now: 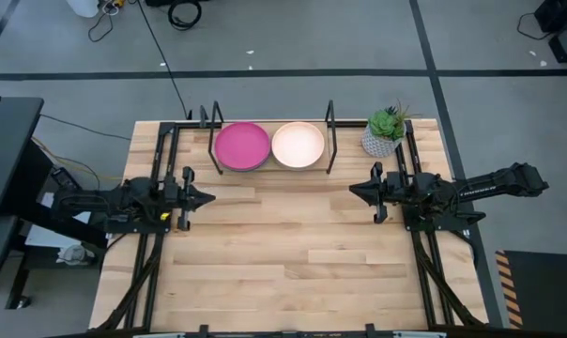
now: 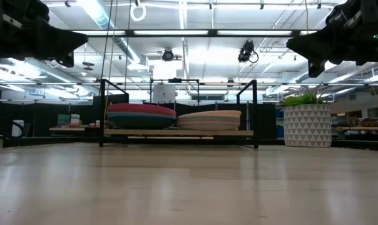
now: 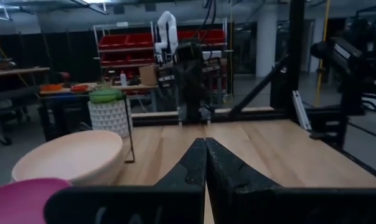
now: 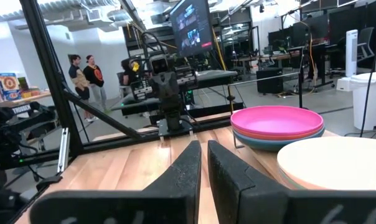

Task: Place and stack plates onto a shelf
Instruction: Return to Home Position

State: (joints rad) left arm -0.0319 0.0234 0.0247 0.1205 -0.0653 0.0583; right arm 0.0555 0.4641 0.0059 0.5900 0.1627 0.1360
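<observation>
Tabletop (image 2: 189, 187), then shelf (image 2: 176, 132), potted plant (image 2: 306, 122) beside

Two plate stacks sit side by side on the shelf (image 2: 176, 132): magenta-topped stack (image 1: 242, 146) nearer the left end effector (image 1: 206, 198), pale-peach-topped stack (image 1: 298, 145) nearer the right end effector (image 1: 354, 192).

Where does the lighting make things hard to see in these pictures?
Low view: bright ceiling lights behind leave the left gripper and right gripper as black silhouettes. High view: even light, the magenta plate and pale peach plate read plainly. Left wrist view: a dim room.
</observation>
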